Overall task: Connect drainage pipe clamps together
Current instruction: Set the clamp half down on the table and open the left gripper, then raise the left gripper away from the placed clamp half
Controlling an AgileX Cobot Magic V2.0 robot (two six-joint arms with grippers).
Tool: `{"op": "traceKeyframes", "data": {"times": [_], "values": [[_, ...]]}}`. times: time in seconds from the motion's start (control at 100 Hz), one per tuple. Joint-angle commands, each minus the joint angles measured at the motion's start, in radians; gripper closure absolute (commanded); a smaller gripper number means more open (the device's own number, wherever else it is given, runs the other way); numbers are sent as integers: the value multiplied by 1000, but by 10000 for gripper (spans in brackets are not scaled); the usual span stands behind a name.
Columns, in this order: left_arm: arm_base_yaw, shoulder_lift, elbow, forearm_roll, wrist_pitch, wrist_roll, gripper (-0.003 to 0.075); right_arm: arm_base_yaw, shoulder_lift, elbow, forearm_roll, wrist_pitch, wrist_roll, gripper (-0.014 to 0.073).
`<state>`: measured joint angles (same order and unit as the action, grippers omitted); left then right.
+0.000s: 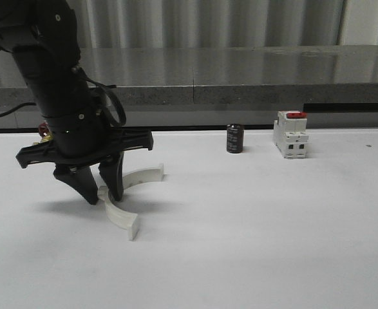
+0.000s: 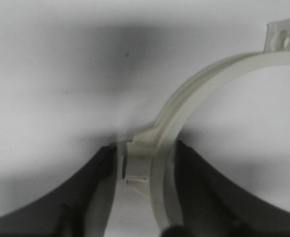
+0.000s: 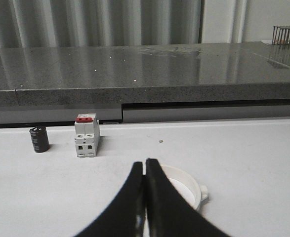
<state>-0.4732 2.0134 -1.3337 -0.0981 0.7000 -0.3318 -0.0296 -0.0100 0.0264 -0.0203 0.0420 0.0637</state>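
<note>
One of the two drainage pipe clamps [image 1: 127, 193] lies on the tabletop [image 1: 259, 244] toward its left side, one end curving toward the far edge, the other toward the near edge, its middle under the left gripper [image 1: 102, 193]. They look like thin white moulded plastic: light, fairly stiff with a little spring across the open arc, and smooth enough to skate on the surface if nudged sideways. The left gripper's jaws straddle one half-ring [image 2: 184, 118] at its small outer lug, a finger on each side of the band; whether they have actually closed onto it I cannot tell. That lug region (thicker than the plain band) seems the sensible place to hold, since the flat end tab with its hole [image 2: 282, 37] must stay free for joining.

The right gripper [image 3: 145, 170] has its jaws pressed together on nothing, a white curved piece [image 3: 184, 185] lying on the tabletop just beyond its tips.

The tabletop is plain white and matte, with a small black cylinder [image 1: 235, 139] and a white breaker with a red top [image 1: 290, 134] near the far edge, well apart from the clamps; behind runs a grey stone ledge [image 1: 240, 71] and a corrugated wall
</note>
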Motion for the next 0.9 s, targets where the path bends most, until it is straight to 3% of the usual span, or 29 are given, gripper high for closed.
{"op": "traceKeyframes", "data": {"times": [0.0, 0.14, 0.31, 0.57, 0.76, 0.89], "values": [[-8, -52, -26, -6, -12, -12, 273, 0, -19, -15, -4, -83, -6, 661], [-8, -56, -26, -6, -12, -10, 160, 0, -19, -15, -4, -83, -6, 661], [-8, -98, -26, 11, -14, -2, 165, 0, -19, -15, -4, -83, -6, 661], [9, -300, -26, 166, -21, 45, 188, 0, -19, -15, -4, -83, -6, 661], [134, -494, -24, 153, -21, 202, 188, 0, -19, -15, -4, -83, -6, 661], [264, -622, 15, 52, -13, 338, 188, 0, -19, -15, -4, -83, -6, 661]]}}
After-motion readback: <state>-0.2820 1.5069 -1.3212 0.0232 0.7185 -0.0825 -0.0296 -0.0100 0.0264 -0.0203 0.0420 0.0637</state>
